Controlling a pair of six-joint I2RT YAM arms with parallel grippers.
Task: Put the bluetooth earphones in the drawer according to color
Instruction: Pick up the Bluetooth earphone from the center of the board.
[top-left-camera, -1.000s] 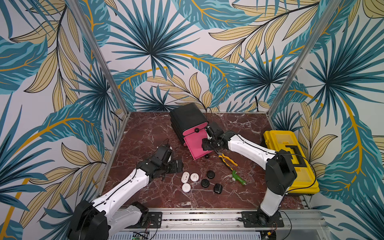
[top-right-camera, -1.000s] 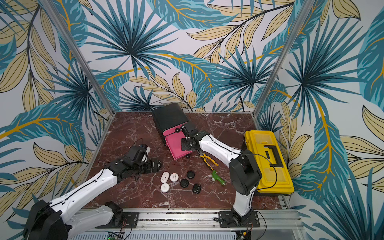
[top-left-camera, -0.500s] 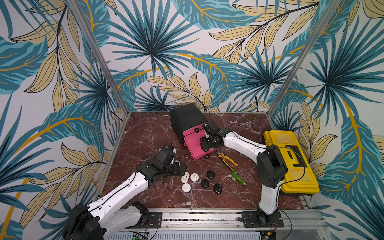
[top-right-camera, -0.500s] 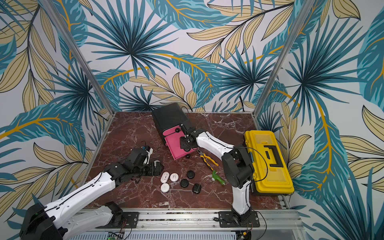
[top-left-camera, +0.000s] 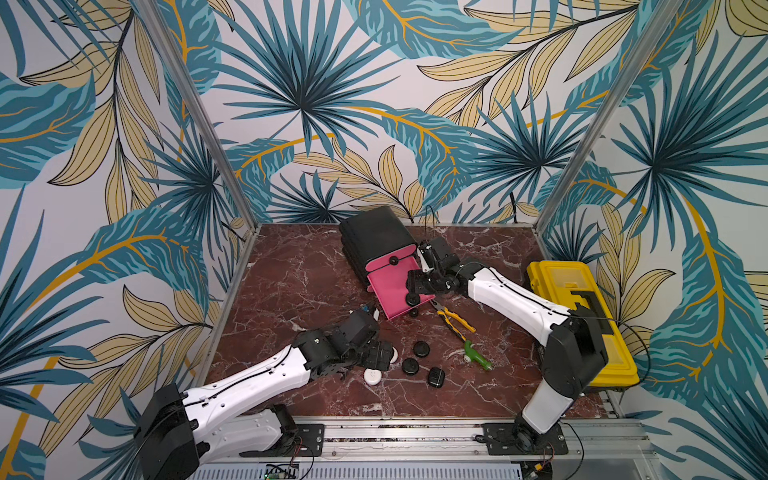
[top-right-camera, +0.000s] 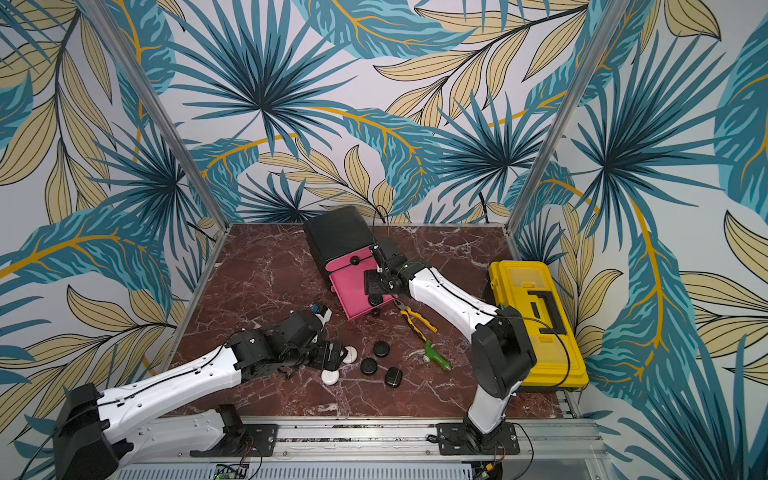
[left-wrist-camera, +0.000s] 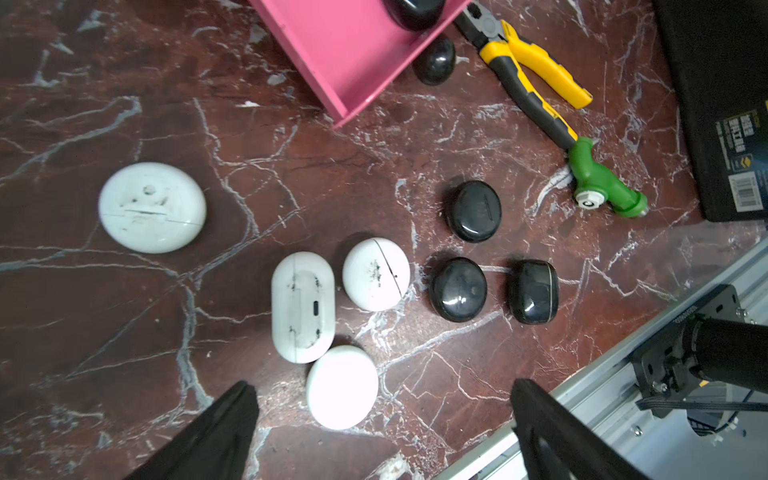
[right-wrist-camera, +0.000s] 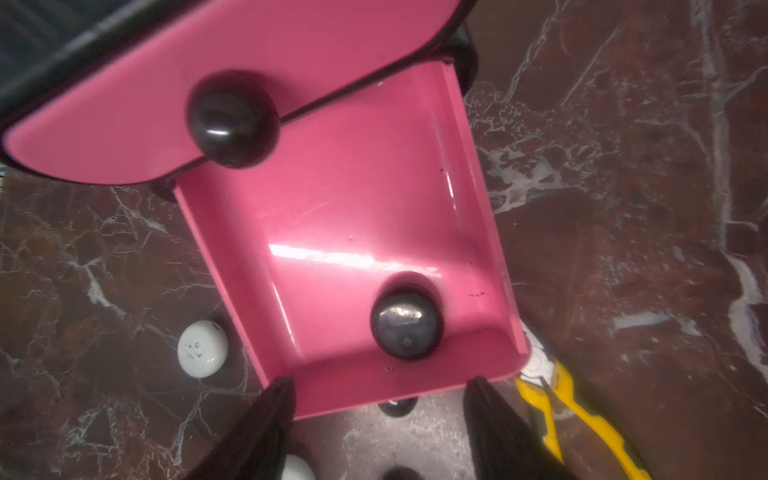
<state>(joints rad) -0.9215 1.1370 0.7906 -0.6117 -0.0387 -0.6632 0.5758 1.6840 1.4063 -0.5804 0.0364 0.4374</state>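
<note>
Right end effector (right-wrist-camera: 379, 381) spread over the open pink drawer (right-wrist-camera: 353, 199), pinching nothing.
One black earphone case (right-wrist-camera: 406, 325) lies inside that drawer, just past its tips, near frame centre in both top views. Left end effector (left-wrist-camera: 384, 385), fully spread and empty, hangs over four white cases (left-wrist-camera: 302, 305) on the bench (left-wrist-camera: 124, 332) at lower centre; three black cases (left-wrist-camera: 457, 289) lie just beside them.

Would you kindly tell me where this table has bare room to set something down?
Bare: the red marble table left of the black cabinet; the front strip between the black earphone cases and the metal rail. Crowded: the white cases by the left hand, and the yellow-handled pliers and green plastic tool beside the open pink drawer.
</note>
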